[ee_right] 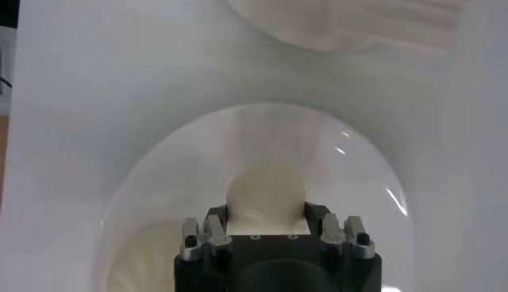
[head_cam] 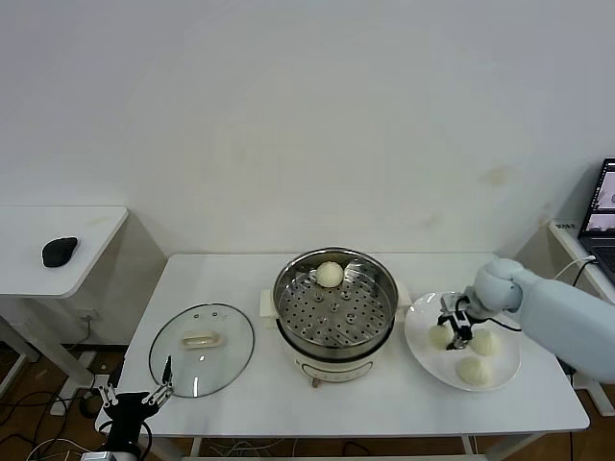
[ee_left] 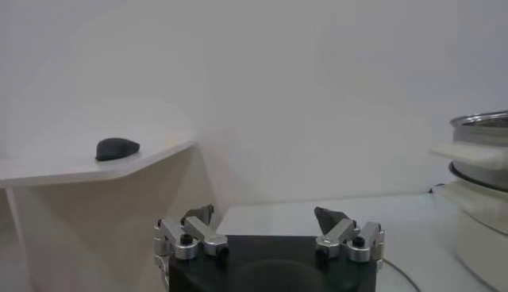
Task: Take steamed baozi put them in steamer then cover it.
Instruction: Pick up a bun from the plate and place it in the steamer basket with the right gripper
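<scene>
The steel steamer (head_cam: 281, 300) stands mid-table with one baozi (head_cam: 330, 274) on its perforated tray. Three more baozi lie on a white plate (head_cam: 428, 365) to its right. My right gripper (head_cam: 450, 333) is down on the plate, shut on the bun nearest the steamer (head_cam: 437, 338). In the right wrist view that bun (ee_right: 266, 184) fills the space between the fingers of the right gripper (ee_right: 266, 209). The glass cover (head_cam: 226, 360) lies flat on the table left of the steamer. My left gripper (head_cam: 137, 387) hangs open and empty at the table's front left corner; in its own view the left gripper (ee_left: 263, 213) holds nothing.
A side table (head_cam: 29, 279) at the left carries a black mouse (head_cam: 60, 251). A laptop (head_cam: 603, 216) sits at the far right edge. Two other buns (head_cam: 485, 343) (head_cam: 473, 370) lie close beside the gripped one. The steamer's side (ee_left: 480, 159) shows in the left wrist view.
</scene>
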You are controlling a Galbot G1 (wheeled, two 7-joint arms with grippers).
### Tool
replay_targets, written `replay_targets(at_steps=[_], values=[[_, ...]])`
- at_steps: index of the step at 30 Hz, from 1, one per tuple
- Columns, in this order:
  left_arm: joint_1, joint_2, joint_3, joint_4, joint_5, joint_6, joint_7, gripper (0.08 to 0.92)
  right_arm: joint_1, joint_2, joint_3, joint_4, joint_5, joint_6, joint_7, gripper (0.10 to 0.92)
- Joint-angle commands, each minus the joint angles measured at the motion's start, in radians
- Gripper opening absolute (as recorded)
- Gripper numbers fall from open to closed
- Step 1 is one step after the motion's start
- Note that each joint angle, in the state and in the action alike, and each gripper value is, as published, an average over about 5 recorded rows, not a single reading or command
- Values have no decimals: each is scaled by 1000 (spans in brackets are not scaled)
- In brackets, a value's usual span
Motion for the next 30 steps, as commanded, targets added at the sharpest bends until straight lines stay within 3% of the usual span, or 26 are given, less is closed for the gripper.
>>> replay_targets(at_steps=[1, 8, 14, 21, 30], values=[[-13, 4, 29, 0, 8, 1, 0, 823, 262, -103, -105, 111, 105, -38, -29, 602], [-25, 19, 37, -5, 3, 1, 0, 823, 626, -77, -319, 207, 314, -110, -4, 607], [-27, 28, 31, -7, 1, 6, 0, 823, 827, 98, -468, 288, 544, -229, 78, 613], [-27, 19, 14, -16, 1, 4, -1, 823, 739, 341, -464, 253, 713, -376, 210, 617], [-13, 0, -14, -19, 3, -6, -3, 823, 554, 545, -436, 124, 740, -455, 315, 619]])
